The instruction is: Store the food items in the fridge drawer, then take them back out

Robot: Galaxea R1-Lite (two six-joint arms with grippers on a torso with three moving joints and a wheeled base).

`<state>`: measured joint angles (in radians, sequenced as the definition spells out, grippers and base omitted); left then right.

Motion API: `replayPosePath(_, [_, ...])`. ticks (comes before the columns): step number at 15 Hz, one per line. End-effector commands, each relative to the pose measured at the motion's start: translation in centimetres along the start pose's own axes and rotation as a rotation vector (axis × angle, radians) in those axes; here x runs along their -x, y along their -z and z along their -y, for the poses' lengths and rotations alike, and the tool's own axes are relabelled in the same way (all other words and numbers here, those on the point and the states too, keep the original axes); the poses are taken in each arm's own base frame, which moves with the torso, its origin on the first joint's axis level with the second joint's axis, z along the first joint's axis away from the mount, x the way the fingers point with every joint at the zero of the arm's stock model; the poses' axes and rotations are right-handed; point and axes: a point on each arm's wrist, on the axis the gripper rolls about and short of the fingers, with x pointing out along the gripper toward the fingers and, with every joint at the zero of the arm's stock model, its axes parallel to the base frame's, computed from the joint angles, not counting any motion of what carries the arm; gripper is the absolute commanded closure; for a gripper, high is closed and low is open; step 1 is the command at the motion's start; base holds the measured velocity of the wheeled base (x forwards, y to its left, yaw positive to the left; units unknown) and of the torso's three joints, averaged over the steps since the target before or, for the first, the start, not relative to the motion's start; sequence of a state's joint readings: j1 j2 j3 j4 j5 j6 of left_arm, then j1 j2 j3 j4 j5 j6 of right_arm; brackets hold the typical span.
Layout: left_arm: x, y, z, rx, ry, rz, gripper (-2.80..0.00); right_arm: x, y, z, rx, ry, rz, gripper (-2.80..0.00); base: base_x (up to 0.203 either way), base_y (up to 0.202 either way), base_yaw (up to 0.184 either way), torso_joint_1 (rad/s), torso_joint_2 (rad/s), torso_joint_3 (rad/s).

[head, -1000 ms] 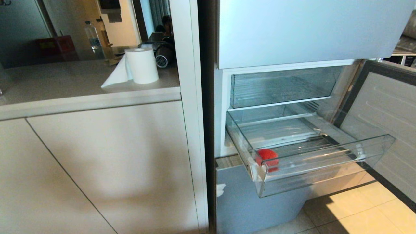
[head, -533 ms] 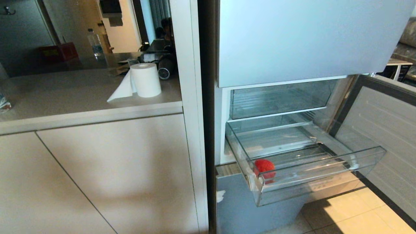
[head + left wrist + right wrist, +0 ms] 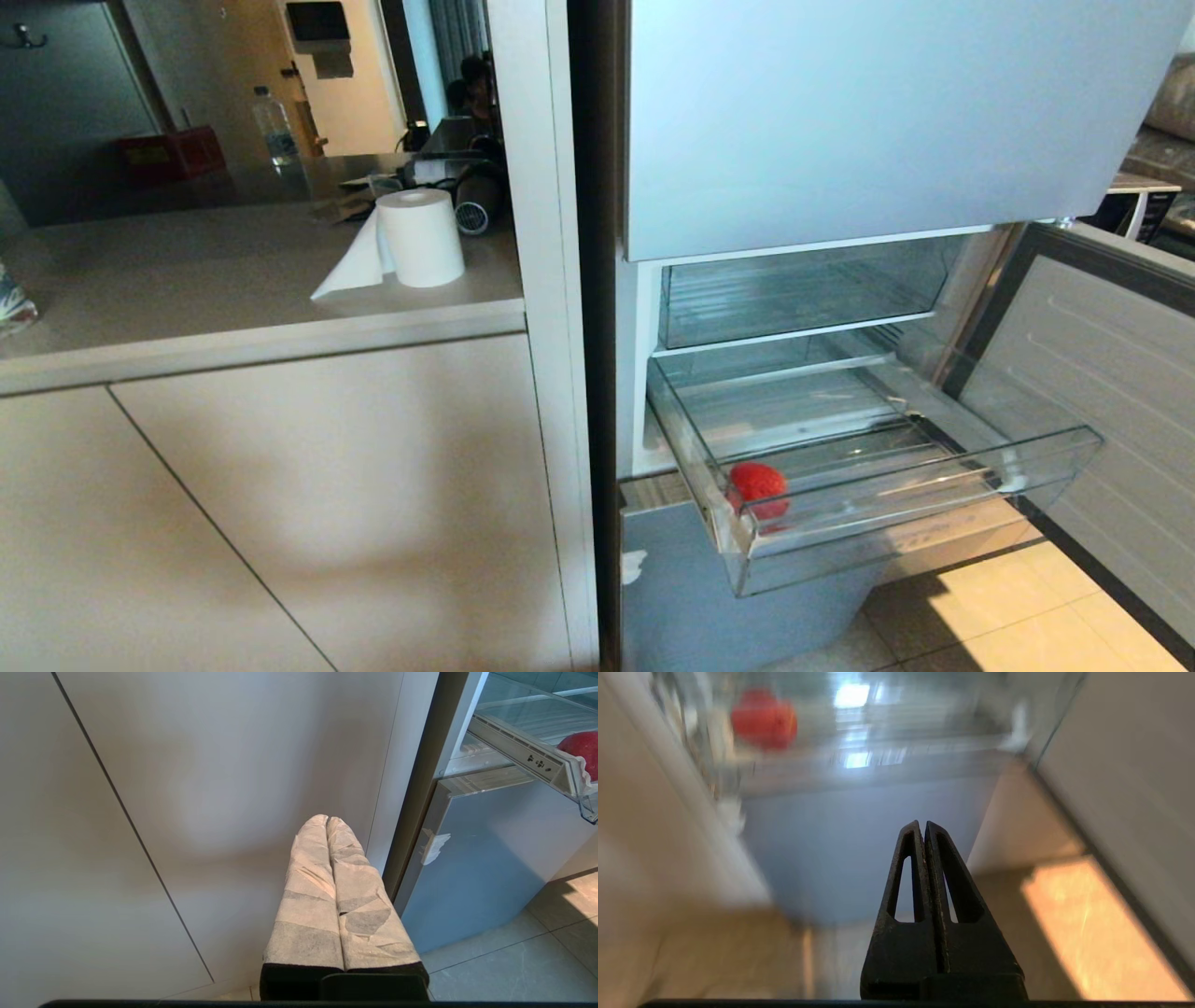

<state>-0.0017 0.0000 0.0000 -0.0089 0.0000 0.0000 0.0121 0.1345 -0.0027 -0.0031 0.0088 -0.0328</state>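
The clear fridge drawer (image 3: 920,523) is pulled out of the pale-blue fridge. One round red food item (image 3: 757,487) lies in its front left corner; it also shows as a red edge (image 3: 584,751) in the left wrist view and blurred (image 3: 763,718) in the right wrist view. Neither arm appears in the head view. My left gripper (image 3: 327,819), its fingers wrapped in white tape, is shut and empty, low before the white cabinet. My right gripper (image 3: 923,823) is shut and empty too, well below the drawer and facing the fridge's lower front.
The fridge door (image 3: 1102,392) stands open at the right. A shut clear drawer (image 3: 794,294) sits above the open one. A white cabinet (image 3: 327,504) with a countertop holding a paper roll (image 3: 418,238) is at the left. Tiled floor (image 3: 1008,616) lies below.
The whole head view has shifted: counter, fridge and drawer sit lower in the picture than a second ago, so the camera rose. The red item stays in its corner.
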Motion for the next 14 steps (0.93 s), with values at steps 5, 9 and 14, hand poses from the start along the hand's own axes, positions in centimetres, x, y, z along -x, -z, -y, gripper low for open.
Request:
replayPosePath(5, [0.0, 0.0, 0.0, 0.000, 0.000, 0.000, 0.00, -8.5, -9.3, -0.4, -0.063, -0.143, -0.411, 0.00, 0.000, 0.000, 0.000, 0.000, 0.00, 0.000])
replayPosePath(9, [0.0, 0.0, 0.0, 0.000, 0.000, -0.001, 0.00, -17.6, -18.0, -2.4, -0.105, -0.262, -0.528, 0.00, 0.000, 0.000, 0.000, 0.000, 0.00, 0.000])
replayPosePath(14, [0.0, 0.0, 0.0, 0.000, 0.000, -0.001, 0.00, -25.5, -18.8, -7.6, -0.077, -0.345, -0.819, -2.80, 0.000, 0.000, 0.000, 0.000, 0.00, 0.000])
